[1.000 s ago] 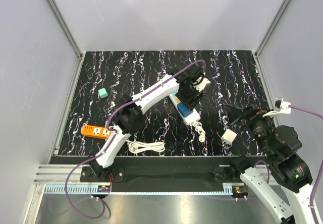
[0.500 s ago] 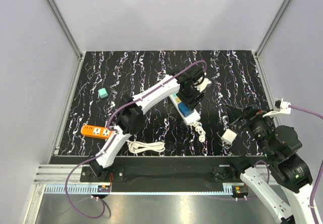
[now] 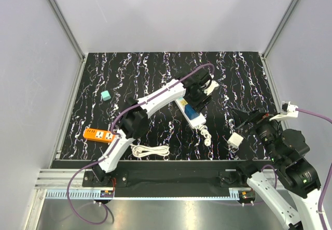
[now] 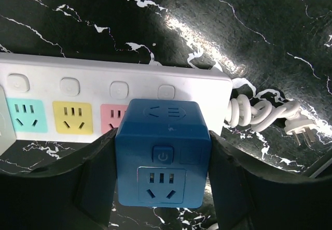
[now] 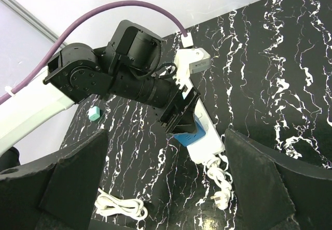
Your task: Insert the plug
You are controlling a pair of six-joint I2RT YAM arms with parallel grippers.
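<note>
The plug (image 4: pixel 163 157), a royal-blue cube with a socket face and a power button, is clamped between the black fingers (image 4: pixel 93 178) of my left gripper (image 4: pixel 162 137). It hangs over the cord end of the white power strip (image 4: pixel 93 82), just past the pink socket. Its underside is hidden, so I cannot tell whether it touches the strip. From above, the left gripper (image 3: pixel 194 101) covers most of the plug on the strip (image 3: pixel 193 118). The right wrist view shows the plug (image 5: pixel 188 137) low against the strip (image 5: pixel 207 142). My right gripper (image 5: pixel 166 188) hangs open and empty at the near right (image 3: pixel 245 120).
The strip's bundled white cord and pins (image 3: pixel 206 135) lie just beyond its near end. A pale teal cube (image 3: pixel 106 96) sits far left. An orange socket block (image 3: pixel 99 134) and its coiled white cord (image 3: pixel 150 151) lie at the near left. Grey walls enclose the table.
My left gripper with the plug has shifted slightly toward the far right over the strip, and less blue shows from above. The right arm has not moved.
</note>
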